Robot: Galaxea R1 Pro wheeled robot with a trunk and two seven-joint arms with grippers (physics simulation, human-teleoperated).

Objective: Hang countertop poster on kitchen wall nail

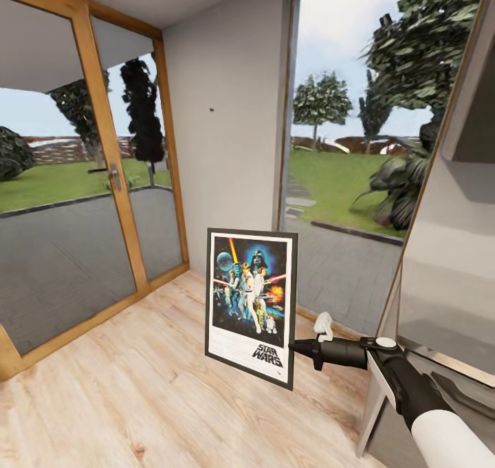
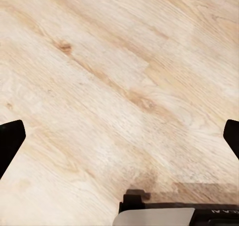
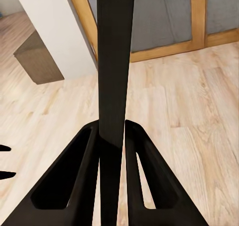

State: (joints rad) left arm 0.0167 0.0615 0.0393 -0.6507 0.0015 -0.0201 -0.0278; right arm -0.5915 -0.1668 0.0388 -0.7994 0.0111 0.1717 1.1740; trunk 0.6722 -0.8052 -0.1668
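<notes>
Right tool [image 3: 112,136] clamps the poster's [image 1: 251,303] edge; head view shows its artwork.

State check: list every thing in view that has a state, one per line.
poster: upright, off the floor, held at its right edge, not yet hung
right claw: shut on the poster's edge
left claw: open, holding nothing, over the wood floor
nail: bare, on the grey wall above the poster
glass door: closed, handle level
</notes>
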